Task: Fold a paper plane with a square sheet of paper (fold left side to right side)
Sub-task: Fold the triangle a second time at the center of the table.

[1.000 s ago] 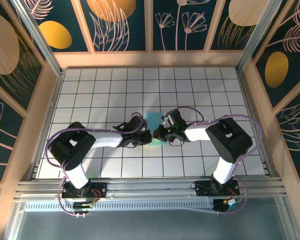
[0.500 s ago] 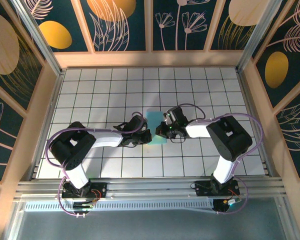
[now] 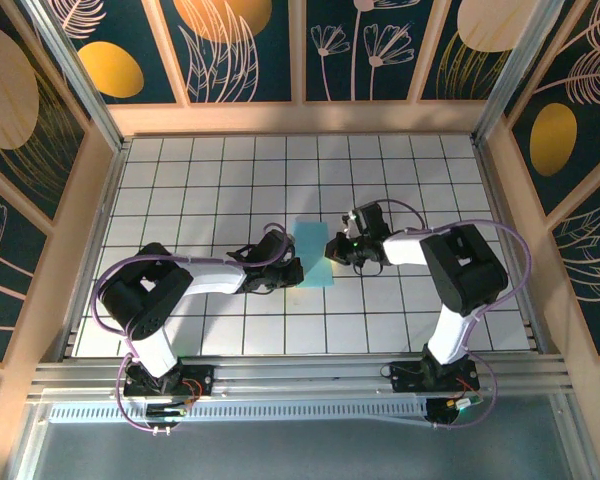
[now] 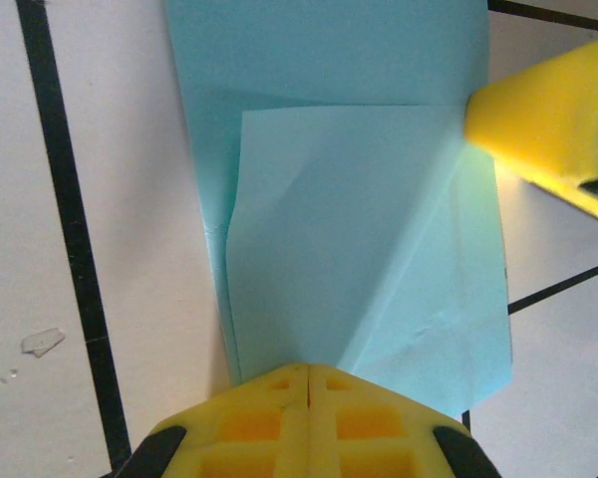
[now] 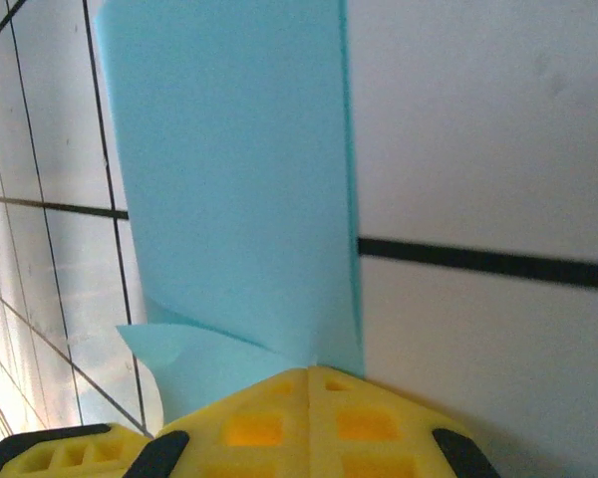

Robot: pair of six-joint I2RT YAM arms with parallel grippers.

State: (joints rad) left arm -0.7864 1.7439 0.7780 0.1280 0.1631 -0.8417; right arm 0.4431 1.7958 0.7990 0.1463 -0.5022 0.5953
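Half-fold seems done: left gripper (image 3: 294, 272) at the folded cyan sheet of paper (image 3: 313, 252)'s left edge, right gripper (image 3: 333, 250) at its right, both clenched empty, pressing; corner folds probably next

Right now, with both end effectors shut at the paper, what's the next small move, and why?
Probably press the shut right end effector down along the diagonal crease toward the shut left end effector, which pins the paper. The folded flap looks buckled, not flat.
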